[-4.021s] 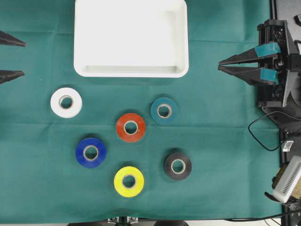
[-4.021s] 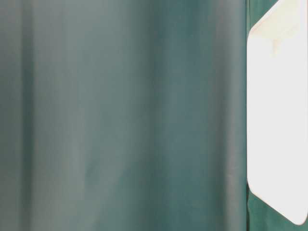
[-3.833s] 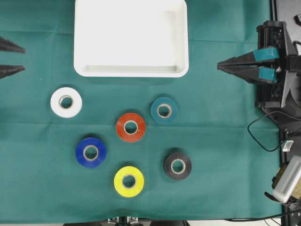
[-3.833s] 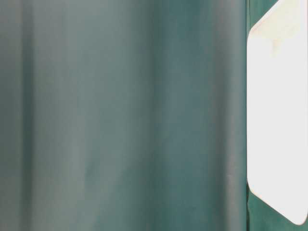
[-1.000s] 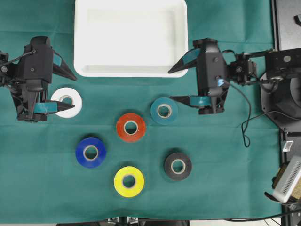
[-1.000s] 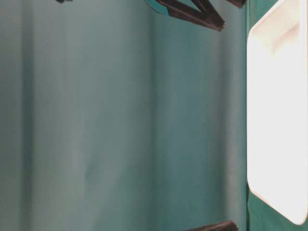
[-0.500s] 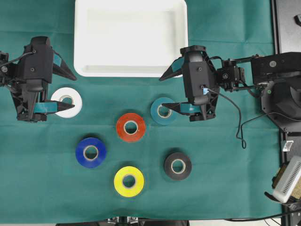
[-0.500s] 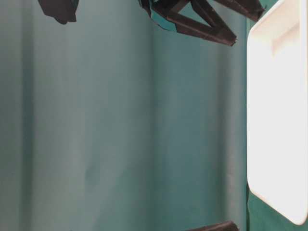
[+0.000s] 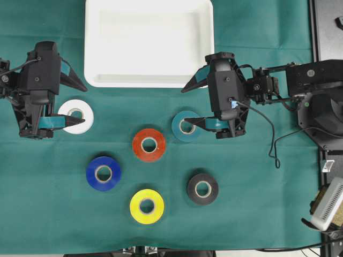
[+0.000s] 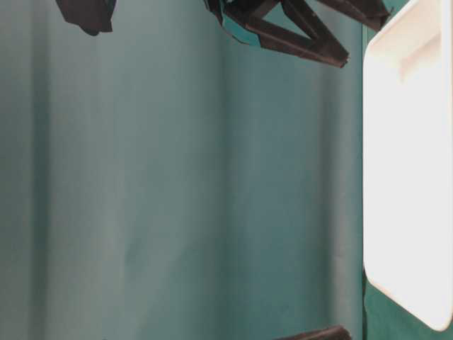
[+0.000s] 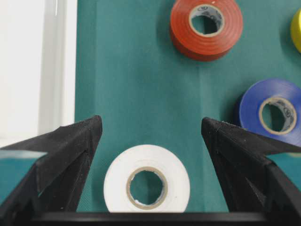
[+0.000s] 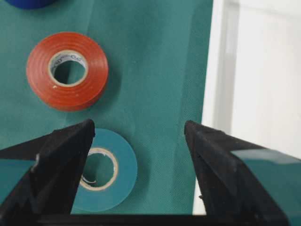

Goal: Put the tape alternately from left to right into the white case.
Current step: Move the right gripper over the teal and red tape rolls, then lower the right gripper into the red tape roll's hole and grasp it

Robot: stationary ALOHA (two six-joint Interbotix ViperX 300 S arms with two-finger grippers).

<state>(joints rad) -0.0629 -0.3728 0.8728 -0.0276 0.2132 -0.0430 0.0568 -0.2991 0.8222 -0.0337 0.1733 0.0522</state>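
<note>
1. My left gripper (image 9: 71, 101): jaws spread wide, holding nothing. It hangs over the white roll (image 11: 146, 184), which lies between the two fingers, apart from both.
2. My right gripper (image 9: 188, 104): jaws spread fully, holding nothing. The teal roll (image 12: 102, 170) lies flat under one finger, off to that side of the gap rather than centred in it.
3. Outward from the left gripper: the red roll (image 9: 149, 144) and blue roll (image 9: 103, 173) lie ahead on the green cloth (image 9: 257, 203), well apart from my fingers.
4. Farther out: the yellow roll (image 9: 147, 206) and black roll (image 9: 202, 188), both flat on the cloth.
5. The white tray (image 9: 149, 80) sits beside both grippers, between them. No roll is in it.
6. Step in hand, as I judge it: the first pick, left side, white roll.
7. Next move calls for: lowering the left jaws around the white roll and pressing them on its outer wall; the right gripper needs shifting sideways until the teal roll sits midway.
</note>
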